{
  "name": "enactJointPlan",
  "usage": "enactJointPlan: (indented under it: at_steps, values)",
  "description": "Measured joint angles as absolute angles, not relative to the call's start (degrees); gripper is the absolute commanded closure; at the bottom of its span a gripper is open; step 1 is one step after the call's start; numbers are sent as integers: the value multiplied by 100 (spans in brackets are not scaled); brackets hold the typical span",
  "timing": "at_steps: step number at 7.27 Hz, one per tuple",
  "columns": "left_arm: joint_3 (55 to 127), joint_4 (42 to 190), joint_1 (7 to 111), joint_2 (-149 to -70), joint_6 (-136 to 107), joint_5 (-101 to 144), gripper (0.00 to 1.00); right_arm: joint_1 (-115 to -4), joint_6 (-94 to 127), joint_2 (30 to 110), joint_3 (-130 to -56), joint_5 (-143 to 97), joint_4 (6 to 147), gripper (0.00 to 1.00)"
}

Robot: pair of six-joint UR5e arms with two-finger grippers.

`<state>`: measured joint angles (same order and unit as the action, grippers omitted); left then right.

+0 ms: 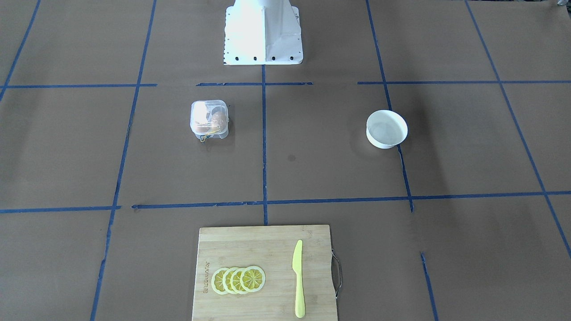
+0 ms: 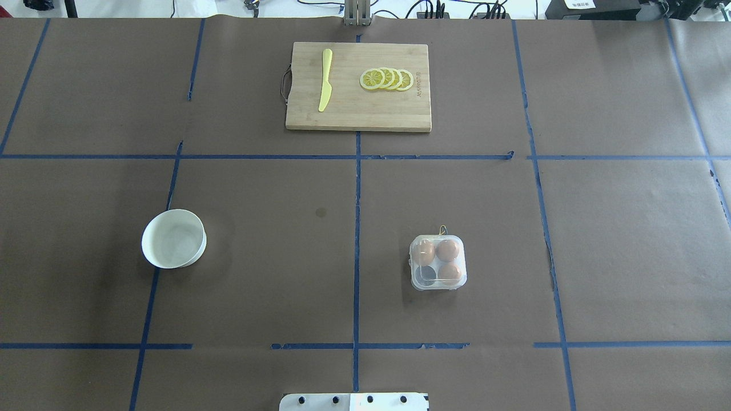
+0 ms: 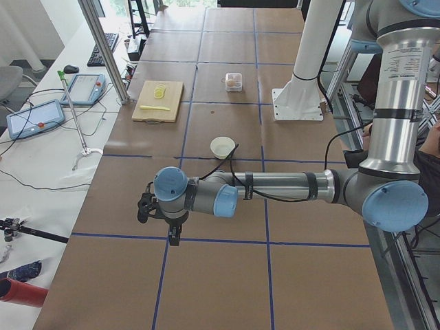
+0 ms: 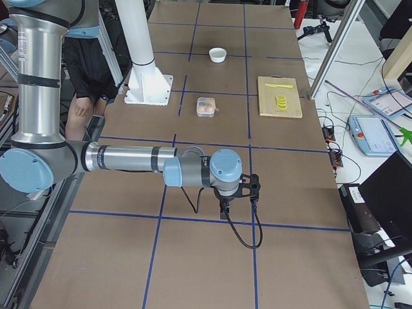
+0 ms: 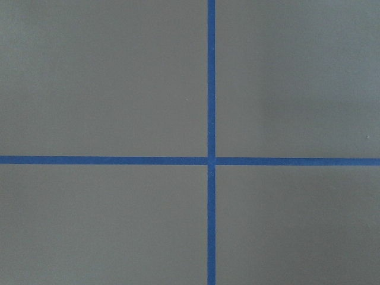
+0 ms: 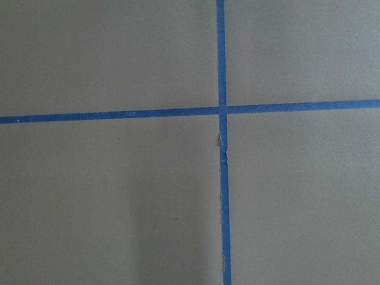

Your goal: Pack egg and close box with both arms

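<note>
1. In the overhead view, a round white bowl [image 2: 174, 238] stood at middle left on the brown-papered bench [image 2: 257, 285].
2. A rectangular bamboo cutting board [image 2: 354, 114] lay at top centre, carrying a yellow plastic knife [image 2: 325, 80] and overlapping lemon slices [image 2: 387, 79].
3. The small clear plastic egg box [image 2: 438, 264] sat right of centre, its lid seemingly down. One tan-brown egg [image 2: 448, 250] filled its upper right cup, with two look-alikes beside it.
4. The black left gripper [image 3: 173, 239] and the black right gripper [image 4: 223, 212] appeared only in the side views, hanging over the bench well apart from the egg box. I could not tell how wide either stood.
</note>
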<state>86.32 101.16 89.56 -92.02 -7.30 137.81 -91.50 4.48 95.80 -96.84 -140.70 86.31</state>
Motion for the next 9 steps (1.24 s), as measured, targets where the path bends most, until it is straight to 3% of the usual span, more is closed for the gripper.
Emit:
enactJointPlan:
  at_steps: [9]
  values:
    - [8614, 10118, 8948, -9204, -729, 13781, 0, -9149, 423, 9575, -9677, -13910, 8622, 0]
